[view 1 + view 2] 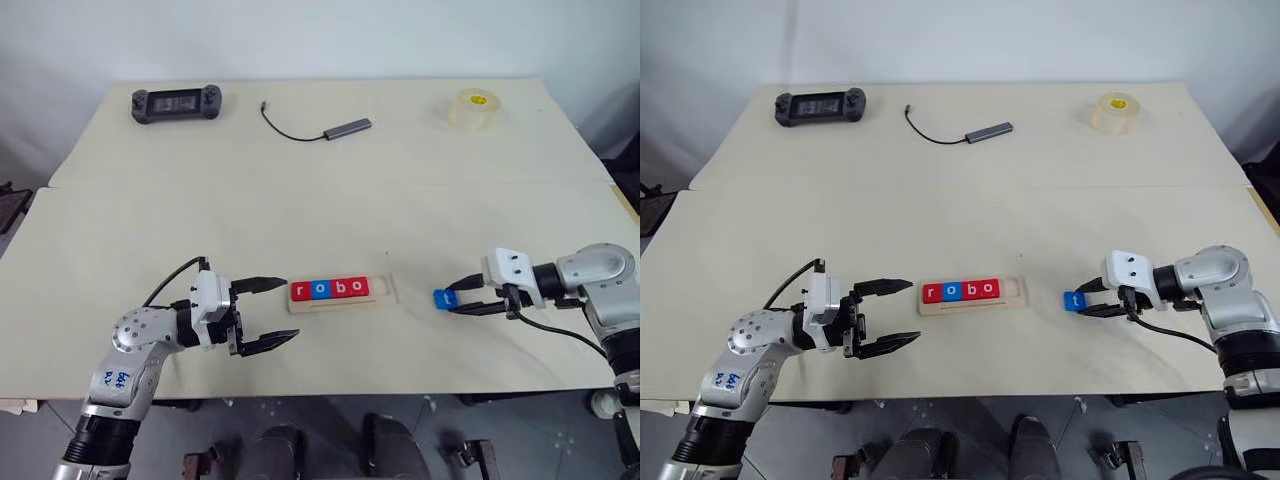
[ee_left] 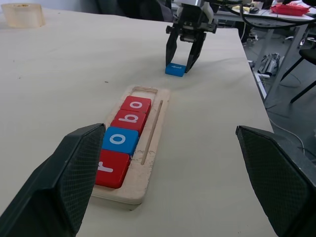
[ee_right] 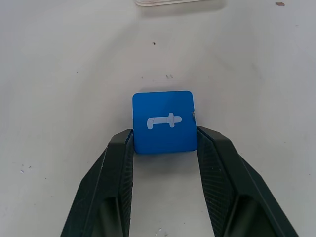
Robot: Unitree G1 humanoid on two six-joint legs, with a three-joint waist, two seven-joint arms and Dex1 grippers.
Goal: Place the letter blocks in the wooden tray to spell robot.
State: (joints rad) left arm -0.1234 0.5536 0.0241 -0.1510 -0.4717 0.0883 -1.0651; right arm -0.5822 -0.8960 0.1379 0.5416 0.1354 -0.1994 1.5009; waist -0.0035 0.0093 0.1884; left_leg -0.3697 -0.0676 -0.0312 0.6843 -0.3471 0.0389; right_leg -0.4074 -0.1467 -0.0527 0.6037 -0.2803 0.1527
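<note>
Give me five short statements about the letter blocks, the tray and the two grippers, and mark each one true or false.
1. The wooden tray holds four letter blocks reading r, o, b, o. True.
2. The blue t block already sits in the tray. False: it lies on the table to the right of the tray, apart from it.
3. The right gripper has a finger on each side of the t block. True.
4. The left gripper is shut on a red block. False: its jaws stand open and empty, left of the tray.
5. The tray's free slot is at its left end. False: it is at the right end, past the last o.
</note>
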